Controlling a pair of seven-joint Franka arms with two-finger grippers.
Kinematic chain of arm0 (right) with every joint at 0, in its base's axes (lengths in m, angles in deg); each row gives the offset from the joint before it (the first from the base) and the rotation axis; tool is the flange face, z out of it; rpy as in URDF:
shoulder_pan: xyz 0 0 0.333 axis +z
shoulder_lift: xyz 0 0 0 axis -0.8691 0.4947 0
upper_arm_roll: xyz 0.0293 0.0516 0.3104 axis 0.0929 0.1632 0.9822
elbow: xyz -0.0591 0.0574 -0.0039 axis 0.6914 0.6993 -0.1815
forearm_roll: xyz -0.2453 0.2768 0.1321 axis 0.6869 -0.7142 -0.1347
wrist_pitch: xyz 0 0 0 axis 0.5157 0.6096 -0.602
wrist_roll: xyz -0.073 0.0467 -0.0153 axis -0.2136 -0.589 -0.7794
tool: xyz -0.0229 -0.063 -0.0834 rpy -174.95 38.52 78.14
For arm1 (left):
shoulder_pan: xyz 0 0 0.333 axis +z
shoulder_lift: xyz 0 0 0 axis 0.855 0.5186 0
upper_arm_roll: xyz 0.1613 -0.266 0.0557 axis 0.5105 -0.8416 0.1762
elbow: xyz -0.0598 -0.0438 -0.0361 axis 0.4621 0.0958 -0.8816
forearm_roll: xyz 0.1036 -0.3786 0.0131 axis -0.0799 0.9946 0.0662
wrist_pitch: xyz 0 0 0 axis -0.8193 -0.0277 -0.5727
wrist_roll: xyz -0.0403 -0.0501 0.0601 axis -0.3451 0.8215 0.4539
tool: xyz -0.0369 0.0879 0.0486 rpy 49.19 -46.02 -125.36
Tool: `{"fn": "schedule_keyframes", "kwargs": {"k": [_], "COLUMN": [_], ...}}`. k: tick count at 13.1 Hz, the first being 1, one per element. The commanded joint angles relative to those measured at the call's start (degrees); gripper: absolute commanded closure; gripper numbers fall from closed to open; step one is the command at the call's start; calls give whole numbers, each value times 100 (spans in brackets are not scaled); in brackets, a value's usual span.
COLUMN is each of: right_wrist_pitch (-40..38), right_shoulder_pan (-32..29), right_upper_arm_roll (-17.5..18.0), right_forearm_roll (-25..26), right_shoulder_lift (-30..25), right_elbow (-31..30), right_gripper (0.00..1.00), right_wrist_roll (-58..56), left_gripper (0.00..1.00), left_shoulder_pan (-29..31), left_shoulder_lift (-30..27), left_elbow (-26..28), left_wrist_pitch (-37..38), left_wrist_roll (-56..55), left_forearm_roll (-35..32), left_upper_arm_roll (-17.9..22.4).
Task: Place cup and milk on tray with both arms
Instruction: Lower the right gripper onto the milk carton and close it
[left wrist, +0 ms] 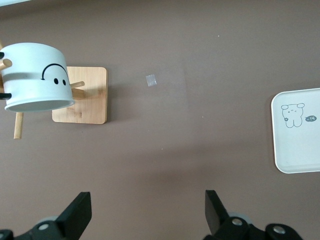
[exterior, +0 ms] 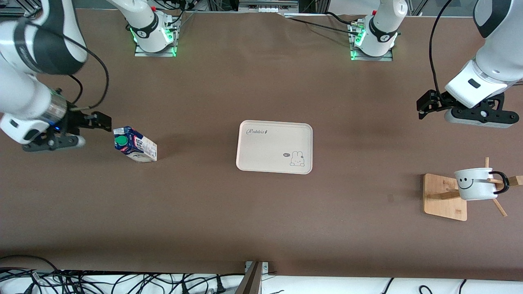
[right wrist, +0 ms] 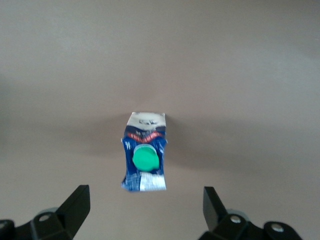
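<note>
One cup (exterior: 476, 184), one milk (exterior: 135, 144), one tray (exterior: 274, 147), one wooden rack (exterior: 445, 197), perhaps one paper scrap (left wrist: 151, 80).

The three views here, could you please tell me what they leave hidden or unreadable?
- Cup: front view shows it hanging on the wooden rack; which peg carries it is hidden by the cup.
- Milk: side print too small in the front view, blurred in the right wrist view.
- Tray: cut off by the left wrist view's edge.
- Left pincer and right pincer: open; the wrist views' edges cut off everything but the fingers.
</note>
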Motion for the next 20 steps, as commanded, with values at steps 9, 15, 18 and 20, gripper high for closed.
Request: {"fn": "schedule_keyframes", "kwargs": {"k": [9, 15, 18, 20], "right_wrist_pitch": [1865, 1787, 1490, 893], "right_shoulder_pan": [78, 43, 87, 340], "right_upper_arm_roll": [-51, -60, -16, 45], "right_forearm_roll": [-289, -281, -324, -622], "right_shoulder_lift": [-87, -43, -17, 44], "right_elbow": [-1938, -1817, -1467, -923], "right_gripper": [3, 58, 58, 58], "right_wrist_roll": [123, 97, 115, 455], "left_gripper": [0, 0, 0, 0], "left_shoulder_pan": [-46, -99, -134, -3], "left_shoulder_lift": [104, 893, 1009, 1035], "left_elbow": [-177, -1151, -1258, -1171], "left_wrist_pitch": [126, 432, 434, 390], "left_wrist_roll": [-1, 87, 254, 159], "left_forearm_roll": [-22, -4, -110, 4], "left_upper_arm_roll": [8, 0, 17, 17]}}
